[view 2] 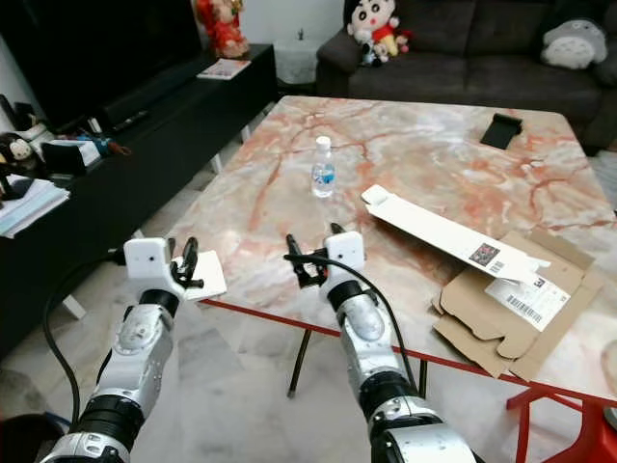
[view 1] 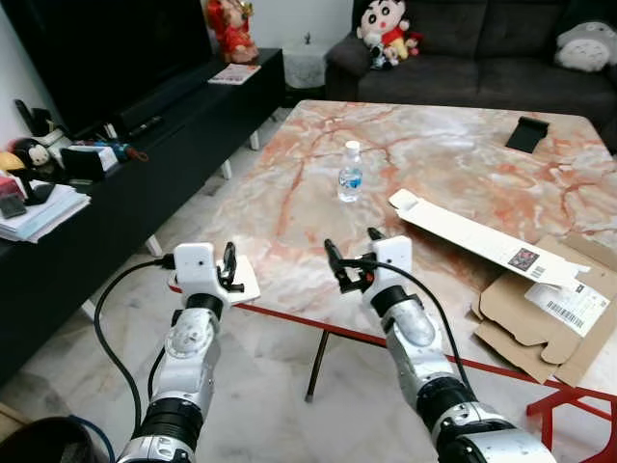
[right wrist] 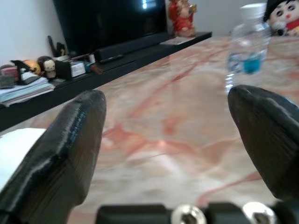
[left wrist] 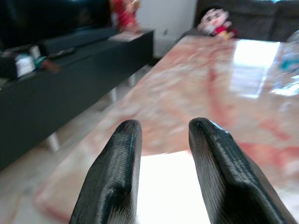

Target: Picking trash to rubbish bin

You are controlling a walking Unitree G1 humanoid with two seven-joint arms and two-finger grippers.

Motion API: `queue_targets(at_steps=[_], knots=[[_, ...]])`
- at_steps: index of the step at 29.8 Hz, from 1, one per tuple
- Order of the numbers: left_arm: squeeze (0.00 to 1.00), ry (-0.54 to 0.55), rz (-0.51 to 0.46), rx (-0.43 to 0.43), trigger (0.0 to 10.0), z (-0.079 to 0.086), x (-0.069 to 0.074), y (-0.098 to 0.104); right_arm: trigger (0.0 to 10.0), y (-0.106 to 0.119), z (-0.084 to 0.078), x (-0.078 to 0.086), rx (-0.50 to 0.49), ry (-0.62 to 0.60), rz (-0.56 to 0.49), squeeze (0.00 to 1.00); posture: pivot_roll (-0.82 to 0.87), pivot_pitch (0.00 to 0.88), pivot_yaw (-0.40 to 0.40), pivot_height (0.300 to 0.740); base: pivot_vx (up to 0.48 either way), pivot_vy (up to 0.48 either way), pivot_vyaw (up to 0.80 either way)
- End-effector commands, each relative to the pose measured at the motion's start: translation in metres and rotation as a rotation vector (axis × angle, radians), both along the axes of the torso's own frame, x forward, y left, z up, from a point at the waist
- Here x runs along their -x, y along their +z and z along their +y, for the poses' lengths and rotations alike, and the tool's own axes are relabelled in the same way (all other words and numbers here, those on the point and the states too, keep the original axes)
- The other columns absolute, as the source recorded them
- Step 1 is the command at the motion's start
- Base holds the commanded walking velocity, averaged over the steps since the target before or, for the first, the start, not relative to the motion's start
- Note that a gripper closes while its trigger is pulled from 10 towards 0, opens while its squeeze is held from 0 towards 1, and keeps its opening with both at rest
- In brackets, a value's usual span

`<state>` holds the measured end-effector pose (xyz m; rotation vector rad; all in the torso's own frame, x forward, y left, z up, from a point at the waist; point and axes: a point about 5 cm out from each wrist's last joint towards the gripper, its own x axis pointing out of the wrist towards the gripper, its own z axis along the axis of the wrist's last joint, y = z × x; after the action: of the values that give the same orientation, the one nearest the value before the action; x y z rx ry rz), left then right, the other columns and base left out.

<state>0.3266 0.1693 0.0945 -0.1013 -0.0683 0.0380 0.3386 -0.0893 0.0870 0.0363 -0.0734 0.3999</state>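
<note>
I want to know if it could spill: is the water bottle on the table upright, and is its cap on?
Upright. The water bottle stands on its base on the marble table, white cap on top.

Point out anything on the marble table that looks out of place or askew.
A flattened brown cardboard box with shipping labels hangs over the pink marble table edge by the robot's right. A long white opened carton lies aslant across it. The clear plastic water bottle stands upright.

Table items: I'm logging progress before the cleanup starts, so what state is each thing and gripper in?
Water bottle: upright, capped, on the marble table.
Long white carton: lying flat, end flap open.
Brown cardboard box: flattened, at the table edge.
White paper: flat on the table corner.
Left gripper: slightly open, over the paper.
Right gripper: open, empty.
</note>
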Motion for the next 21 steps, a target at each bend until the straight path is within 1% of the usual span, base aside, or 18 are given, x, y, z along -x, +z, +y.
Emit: queue_targets(at_steps=[1, 2, 3, 4, 6, 7, 8, 11, 13, 14, 15, 16, 17, 18, 19, 21], knots=[[0.00, 0.037, 0.040, 0.078, 10.0, 0.011, 0.002, -0.006, 10.0, 0.005, 0.003, -0.002, 0.002, 0.018, -0.016, 0.00, 0.07, 0.000, 0.067, 0.740, 0.000, 0.000, 0.00], [0.00, 0.037, 0.040, 0.078, 10.0, 0.011, 0.002, -0.006, 10.0, 0.005, 0.003, -0.002, 0.002, 0.018, -0.016, 0.00, 0.07, 0.000, 0.067, 0.740, 0.000, 0.000, 0.00], [0.00, 0.048, 0.049, 0.116, 10.0, 0.013, 0.002, -0.007, 10.0, 0.004, 0.003, -0.002, 0.002, 0.020, -0.016, 0.00, 0.07, 0.000, 0.067, 0.740, 0.000, 0.000, 0.00], [0.00, 0.049, 0.050, 0.125, 10.0, 0.014, 0.002, -0.007, 10.0, 0.004, 0.003, -0.001, 0.002, 0.021, -0.016, 0.00, 0.07, 0.000, 0.067, 0.740, 0.000, 0.000, 0.00], [0.00, 0.065, 0.071, 0.190, 10.0, 0.015, 0.005, -0.011, 10.0, 0.004, 0.003, -0.001, 0.002, 0.022, -0.017, 0.00, 0.07, 0.000, 0.066, 0.740, 0.000, 0.000, 0.00], [0.00, 0.067, 0.077, 0.201, 10.0, 0.016, 0.006, -0.013, 10.0, 0.003, 0.003, -0.001, 0.002, 0.023, -0.017, 0.00, 0.07, 0.000, 0.066, 0.740, 0.000, 0.000, 0.00], [0.00, 0.080, 0.095, 0.233, 10.0, 0.017, 0.011, -0.018, 10.0, 0.003, 0.003, 0.000, 0.002, 0.025, -0.017, 0.00, 0.06, 0.000, 0.066, 0.740, 0.000, 0.000, 0.00], [0.00, 0.105, 0.122, 0.290, 10.0, 0.021, 0.018, -0.027, 10.0, 0.002, 0.003, 0.001, 0.002, 0.027, -0.016, 0.00, 0.06, 0.000, 0.062, 0.740, 0.000, 0.000, 0.00], [0.00, 0.114, 0.130, 0.304, 10.0, 0.022, 0.021, -0.029, 10.0, 0.002, 0.003, 0.001, 0.002, 0.028, -0.015, 0.00, 0.06, 0.000, 0.062, 0.740, 0.000, 0.000, 0.00], [0.00, 0.112, 0.145, 0.328, 10.0, 0.023, 0.023, -0.033, 10.0, 0.001, 0.003, 0.002, 0.002, 0.030, -0.014, 0.00, 0.07, 0.000, 0.057, 0.740, 0.000, 0.000, 0.00], [0.00, 0.112, 0.145, 0.328, 10.0, 0.023, 0.023, -0.033, 10.0, 0.001, 0.003, 0.002, 0.002, 0.030, -0.014, 0.00, 0.07, 0.000, 0.057, 0.740, 0.000, 0.000, 0.00], [0.69, 0.133, 0.156, 0.334, 10.0, 0.027, 0.025, -0.036, 10.0, 0.000, 0.003, 0.003, 0.005, 0.034, -0.010, 0.00, 0.07, 0.000, 0.055, 0.740, 0.000, 0.000, 0.00], [0.69, 0.140, 0.157, 0.333, 10.0, 0.027, 0.025, -0.036, 10.0, -0.001, 0.003, 0.003, 0.006, 0.034, -0.009, 0.00, 0.07, 0.000, 0.055, 0.740, 0.000, 0.000, 0.00], [1.00, 0.143, 0.158, 0.345, 10.0, 0.028, 0.025, -0.036, 10.0, -0.001, 0.003, 0.003, 0.006, 0.036, -0.007, 0.00, 0.07, 0.000, 0.053, 0.740, 0.000, 0.000, 0.00], [1.00, 0.143, 0.157, 0.366, 10.0, 0.029, 0.024, -0.036, 10.0, -0.002, 0.003, 0.004, 0.008, 0.038, -0.006, 0.00, 0.07, 0.000, 0.052, 0.740, 0.000, 0.000, 0.00], [1.00, 0.138, 0.160, 0.373, 10.0, 0.028, 0.022, -0.036, 10.0, -0.002, 0.002, 0.004, 0.008, 0.039, -0.006, 0.00, 0.06, 0.000, 0.051, 0.740, 0.000, 0.000, 0.00]])
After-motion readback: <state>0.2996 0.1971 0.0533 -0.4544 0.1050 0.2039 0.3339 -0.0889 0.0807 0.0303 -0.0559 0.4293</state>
